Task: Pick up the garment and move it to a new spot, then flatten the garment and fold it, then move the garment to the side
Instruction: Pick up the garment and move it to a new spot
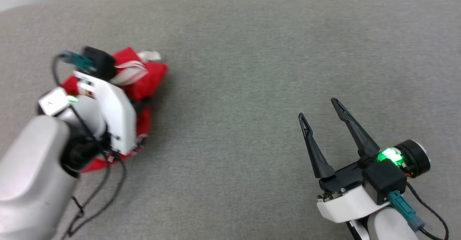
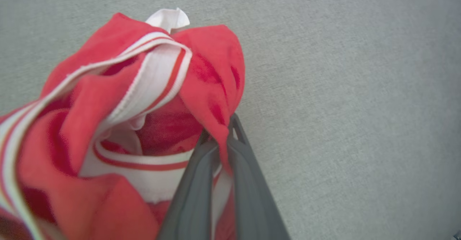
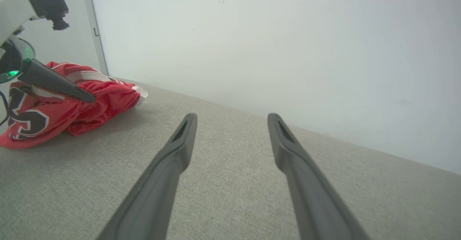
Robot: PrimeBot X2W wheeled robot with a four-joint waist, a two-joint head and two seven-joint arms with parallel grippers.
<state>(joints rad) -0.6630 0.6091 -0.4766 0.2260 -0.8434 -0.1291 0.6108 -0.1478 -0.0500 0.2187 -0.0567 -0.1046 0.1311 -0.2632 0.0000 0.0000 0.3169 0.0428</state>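
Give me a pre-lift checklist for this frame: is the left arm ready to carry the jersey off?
1. Left gripper shut on the garment: ok, a red fold is pinched between its fingers.
2. Enough cloth caught for a lift: cannot tell, only a thin fold shows in the grip.
3. Garment off the grey surface: not ok, it lies bunched there.
4. Right gripper open, apart from the garment: ok.

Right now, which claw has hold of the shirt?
The left claw: its fingers are shut on a fold of the red shirt. The right claw stands open over the grey surface, apart from the shirt and holding nothing.
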